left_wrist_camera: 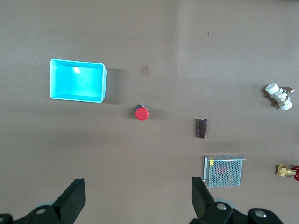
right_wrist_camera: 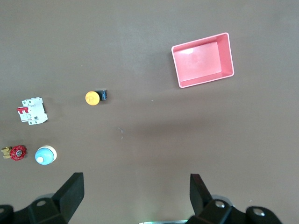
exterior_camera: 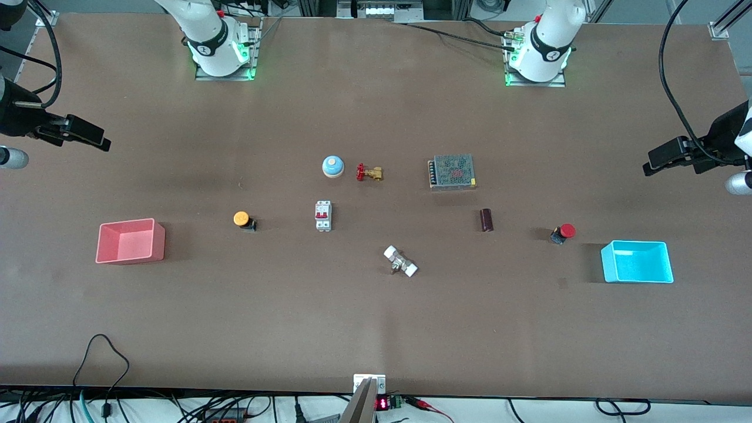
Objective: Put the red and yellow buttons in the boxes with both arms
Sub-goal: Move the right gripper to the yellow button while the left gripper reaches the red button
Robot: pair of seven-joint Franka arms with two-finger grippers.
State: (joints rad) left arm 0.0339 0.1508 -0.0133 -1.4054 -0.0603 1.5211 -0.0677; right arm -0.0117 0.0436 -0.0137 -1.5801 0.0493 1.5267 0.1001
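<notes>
Hovering high over the two ends of the tabletop (exterior_camera: 376,329), both arms wait with nothing held. At the left edge of the front view the right gripper (exterior_camera: 88,136) hangs over bare tabletop above the pink box (exterior_camera: 130,241); its fingers (right_wrist_camera: 70,193) are spread wide apart in the right wrist view. At the right edge of the front view the left gripper (exterior_camera: 661,160) hangs over the tabletop above the blue box (exterior_camera: 637,262), its fingers (left_wrist_camera: 72,200) likewise released and empty.

Sitting left of centre in the front view, the yellow button (exterior_camera: 242,219) lies between the pink box and a white breaker switch (exterior_camera: 323,215), well apart from both. Near the blue box, on its centre-facing side, the red button (exterior_camera: 564,231) rests tilted on its black body.

Mid-frame lie a blue-and-white bell (exterior_camera: 332,166), a red-handled brass valve (exterior_camera: 369,172), a meshed metal power supply (exterior_camera: 452,171), a dark cylinder (exterior_camera: 486,220) and a white-capped fitting (exterior_camera: 400,261).

No writing on any item can be read. At the bottom edge, a small display (exterior_camera: 382,403) shows red digits too small to make out.
</notes>
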